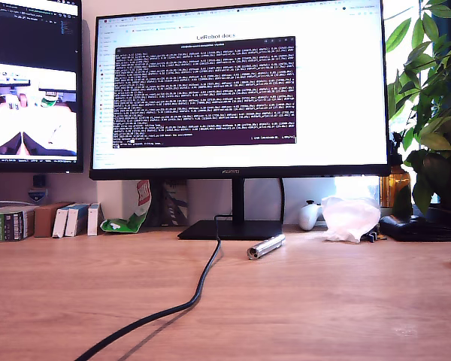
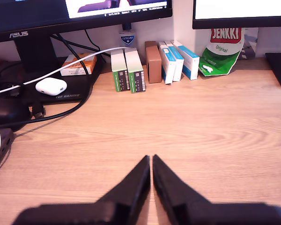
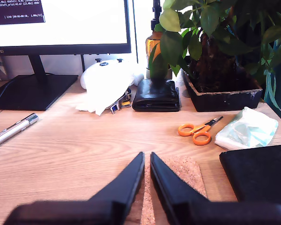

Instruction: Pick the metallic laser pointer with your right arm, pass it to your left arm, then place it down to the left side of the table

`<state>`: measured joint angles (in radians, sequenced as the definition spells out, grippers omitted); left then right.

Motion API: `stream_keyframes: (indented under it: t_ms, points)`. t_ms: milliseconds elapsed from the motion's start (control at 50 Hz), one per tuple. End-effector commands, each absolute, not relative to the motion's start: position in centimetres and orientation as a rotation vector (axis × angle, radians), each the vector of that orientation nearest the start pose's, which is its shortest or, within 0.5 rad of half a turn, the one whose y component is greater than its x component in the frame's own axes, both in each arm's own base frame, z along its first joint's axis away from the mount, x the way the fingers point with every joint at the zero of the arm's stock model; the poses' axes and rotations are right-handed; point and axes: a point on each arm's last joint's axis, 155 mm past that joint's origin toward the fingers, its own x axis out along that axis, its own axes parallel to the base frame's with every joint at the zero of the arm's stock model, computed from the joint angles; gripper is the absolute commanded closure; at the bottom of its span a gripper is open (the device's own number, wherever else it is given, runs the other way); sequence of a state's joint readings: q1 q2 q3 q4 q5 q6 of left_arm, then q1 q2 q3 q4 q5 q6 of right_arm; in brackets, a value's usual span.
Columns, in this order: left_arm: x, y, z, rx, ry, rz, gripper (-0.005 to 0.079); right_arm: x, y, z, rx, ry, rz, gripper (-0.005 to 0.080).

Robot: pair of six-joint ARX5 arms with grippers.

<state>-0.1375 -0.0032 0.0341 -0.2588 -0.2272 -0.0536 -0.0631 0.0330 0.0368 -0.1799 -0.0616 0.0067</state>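
Slim shiny silver metal laser pointer (image 1: pixel 266 246) lying free on the light-brown wooden surface (image 1: pixel 323 301), just before the monitor stand. First gripper (image 2: pixel 151 158) and second gripper (image 3: pixel 146 155): jaws nearly pressed together, empty, well apart from it.

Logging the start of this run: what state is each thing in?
laser pointer: lying flat on the table, untouched
my first gripper: shut, empty, over bare wood
my second gripper: shut, empty
scissors: closed, lying flat
wallet: closed
monitor: on, showing a terminal window
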Motion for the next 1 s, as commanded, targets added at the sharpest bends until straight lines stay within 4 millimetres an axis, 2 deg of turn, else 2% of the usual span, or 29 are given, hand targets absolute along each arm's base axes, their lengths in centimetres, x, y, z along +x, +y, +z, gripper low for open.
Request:
stream_keyframes:
  t_ms: [0, 380, 480, 560, 660, 760, 860, 980]
  points:
    - [24.3, 0.7, 10.2, -0.015, 0.241, 0.09, 0.0752, 25.0, -0.4, 11.7, 0.026, 0.198, -0.001, 0.0752]
    - [24.3, 0.6, 10.2, 0.008, 0.243, 0.086, 0.0752, 25.0, -0.3, 11.7, 0.041, 0.199, 0.0, 0.0752]
    - [24.4, 0.3, 10.1, -0.048, 0.241, 0.071, 0.0752, 25.0, -0.1, 11.7, 0.046, 0.197, 0.015, 0.0752]
    - [24.4, -0.2, 10.2, -0.149, 0.237, 0.057, 0.0752, 25.0, 0.4, 11.9, 0.171, 0.191, 0.031, 0.0752]
    - [24.5, -1.0, 10.7, -0.282, 0.22, 0.028, 0.0753, 25.2, 1.1, 13.5, 0.314, 0.139, 0.062, 0.0752]
    - [24.9, -2.3, 12.9, -0.336, 0.147, -0.051, 0.0753, 25.0, 3.2, 16.0, 0.365, 0.079, 0.186, 0.0752]
    - [24.6, -4.3, 17.1, -0.363, 0.032, -0.184, 0.0753, 24.3, 4.7, 19.1, 0.362, 0.024, 0.282, 0.0752]
    - [23.8, -5.6, 21.4, -0.342, -0.074, -0.279, 0.0753, 23.5, 5.3, 22.6, 0.337, -0.022, 0.325, 0.0752]
